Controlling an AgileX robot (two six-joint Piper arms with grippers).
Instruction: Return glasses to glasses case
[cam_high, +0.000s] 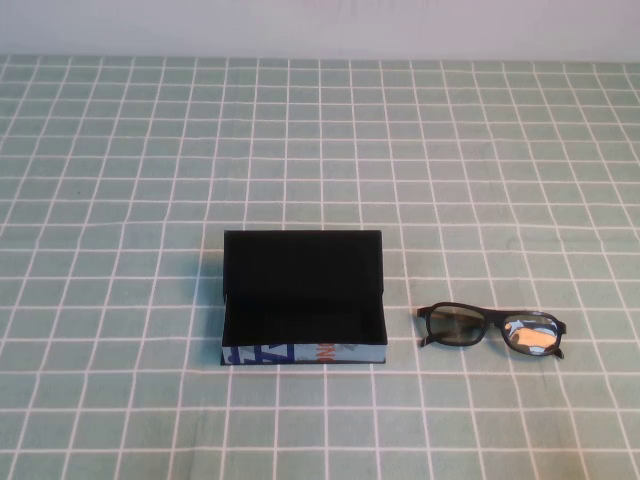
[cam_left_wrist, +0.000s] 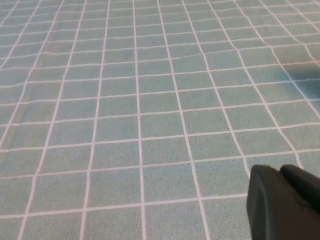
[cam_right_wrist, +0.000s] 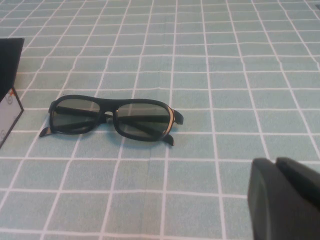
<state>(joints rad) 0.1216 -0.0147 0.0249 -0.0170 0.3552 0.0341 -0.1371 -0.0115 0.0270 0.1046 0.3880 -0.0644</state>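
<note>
Tablecloth (cam_high: 120, 150): glasses (cam_right_wrist: 112, 117) lie ahead of right gripper (cam_right_wrist: 285, 200) (left gripper (cam_left_wrist: 282, 202) seemingly apart).

A green cloth (cam_high: 120, 160) crossed by a grid of thin white lines is covering the whole tabletop (cam_high: 500, 130), lying flat and smooth. Behind its far edge, a pale plain wall (cam_high: 320, 25) is showing.

Table covered by green cloth (cam_high: 300, 130) with white grid lines, slightly wrinkled, filling nearly the whole high view. Plain pale wall (cam_high: 320, 25) along the far edge. Lighting even and soft, faint shadows only.
</note>
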